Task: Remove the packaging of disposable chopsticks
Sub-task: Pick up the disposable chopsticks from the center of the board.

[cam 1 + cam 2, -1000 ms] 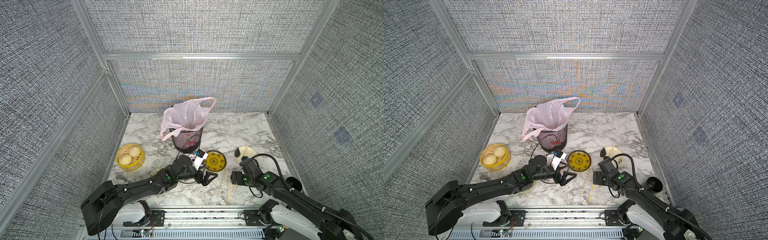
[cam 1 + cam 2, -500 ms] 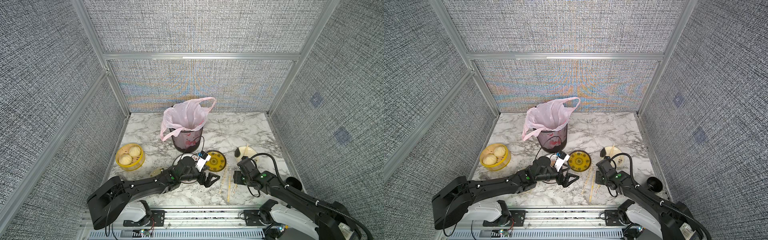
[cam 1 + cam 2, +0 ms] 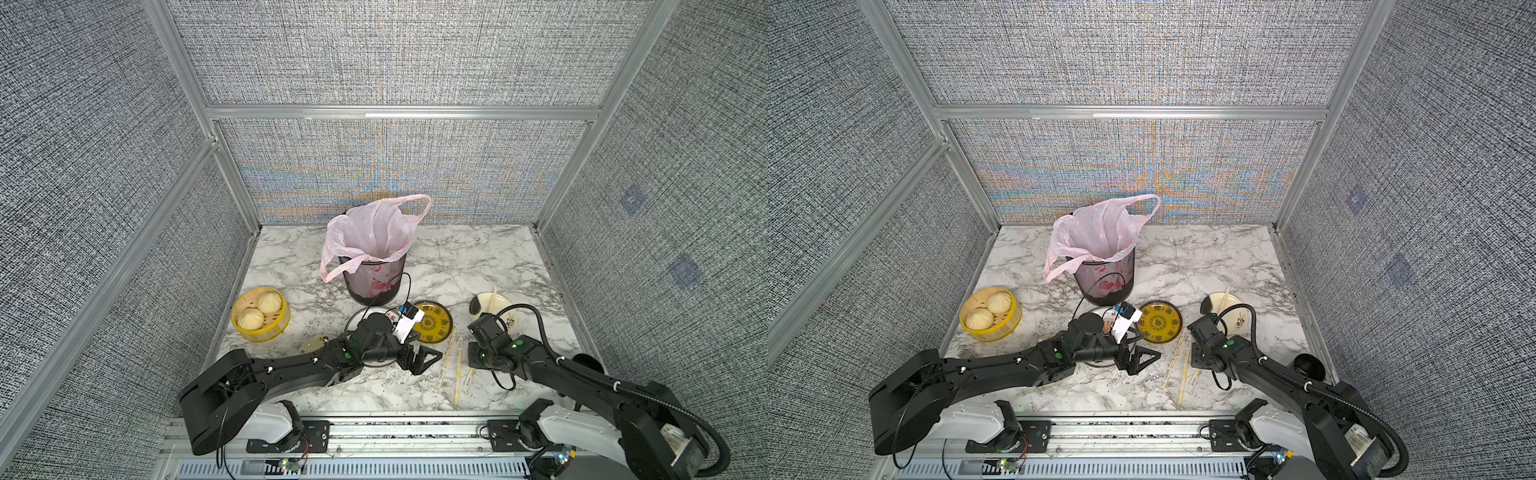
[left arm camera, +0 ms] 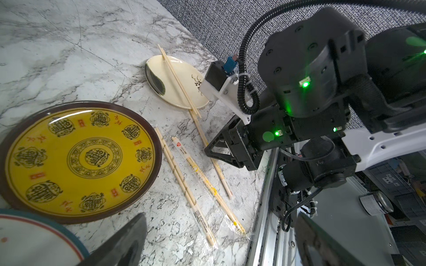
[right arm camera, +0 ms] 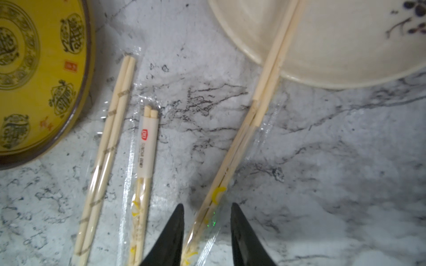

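On marbled tabletop point(image 3: 478, 257), sleeved chopsticks point(image 3: 458, 370), grey walls point(image 3: 374, 54)

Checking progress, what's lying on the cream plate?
A bare chopstick pair lies across the cream plate, overhanging its rim. From above, the right arm hides part.

paper band point(image 5: 147, 147) bears a red logo, print blurred; yellow plate point(image 5: 41, 57) bears chinese characters.

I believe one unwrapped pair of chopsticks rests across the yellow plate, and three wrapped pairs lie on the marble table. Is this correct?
Not quite. The unwrapped pair rests across the cream plate, not the yellow plate, as the left wrist view shows. The rest holds: three wrapped pairs lie on the marble table.
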Action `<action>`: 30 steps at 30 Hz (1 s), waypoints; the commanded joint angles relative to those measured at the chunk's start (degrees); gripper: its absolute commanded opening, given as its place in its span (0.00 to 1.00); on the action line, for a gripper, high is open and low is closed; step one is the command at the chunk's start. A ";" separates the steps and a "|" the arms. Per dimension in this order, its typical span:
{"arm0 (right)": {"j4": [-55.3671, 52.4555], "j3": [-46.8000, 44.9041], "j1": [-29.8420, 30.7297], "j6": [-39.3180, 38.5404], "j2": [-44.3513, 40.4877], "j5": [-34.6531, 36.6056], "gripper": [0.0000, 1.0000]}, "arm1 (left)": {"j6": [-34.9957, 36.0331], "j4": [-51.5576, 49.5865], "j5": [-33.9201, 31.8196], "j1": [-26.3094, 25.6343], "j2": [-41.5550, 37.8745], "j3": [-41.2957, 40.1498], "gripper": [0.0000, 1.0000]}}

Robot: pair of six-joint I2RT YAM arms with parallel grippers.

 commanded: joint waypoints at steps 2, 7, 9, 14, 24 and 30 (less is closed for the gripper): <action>-1.95 0.53 0.49 1.19 1.29 0.07 0.35 | 0.17 2.15 0.58 -0.05 -0.15 -0.10 1.00; -1.15 -0.13 1.34 1.42 0.89 -1.46 0.27 | 0.35 2.41 0.30 -0.05 -0.67 -0.58 1.00; -1.04 -0.49 2.05 1.59 0.69 -1.99 0.20 | 0.35 2.41 0.30 -0.05 -0.67 -0.67 1.00; -1.46 -1.48 3.96 2.35 0.73 -3.38 0.19 | 0.44 2.58 -0.04 -0.05 -1.05 -1.41 1.00; -4.87 0.68 7.53 -0.21 -0.89 -1.39 0.16 | 0.26 3.46 -0.10 -0.18 -0.96 -1.64 1.00; -5.44 2.48 6.70 -0.62 -0.32 -1.28 0.23 | -0.10 4.30 0.44 -0.18 0.72 -1.35 1.00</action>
